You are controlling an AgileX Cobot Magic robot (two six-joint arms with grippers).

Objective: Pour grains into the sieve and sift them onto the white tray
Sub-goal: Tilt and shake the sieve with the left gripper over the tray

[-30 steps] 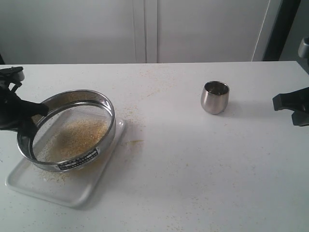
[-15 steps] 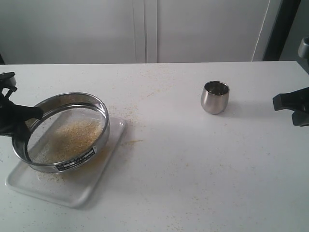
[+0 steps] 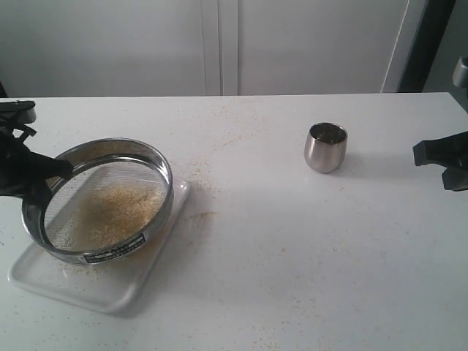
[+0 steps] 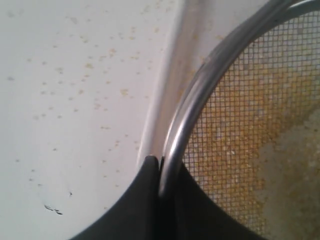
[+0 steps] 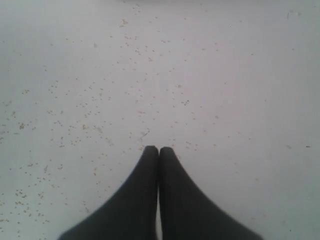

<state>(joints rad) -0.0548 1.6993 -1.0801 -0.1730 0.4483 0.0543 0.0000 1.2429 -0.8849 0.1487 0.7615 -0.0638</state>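
Sieve [image 3: 150,232] with grains [image 3: 117,208], tilted over white tray [image 3: 88,289]; left end effector [image 4: 161,165] clamped on its rim; right end effector [image 5: 159,150] together, empty.

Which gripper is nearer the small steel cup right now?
Right. The right gripper, shut and empty, hangs to the right of the steel cup, apart from it. The left gripper is much farther off, at the far left, clamped on the sieve rim over the white tray.

Yellow-beige grains [image 3: 117,208] (grey-meshed steel sieve [image 3: 73,194])
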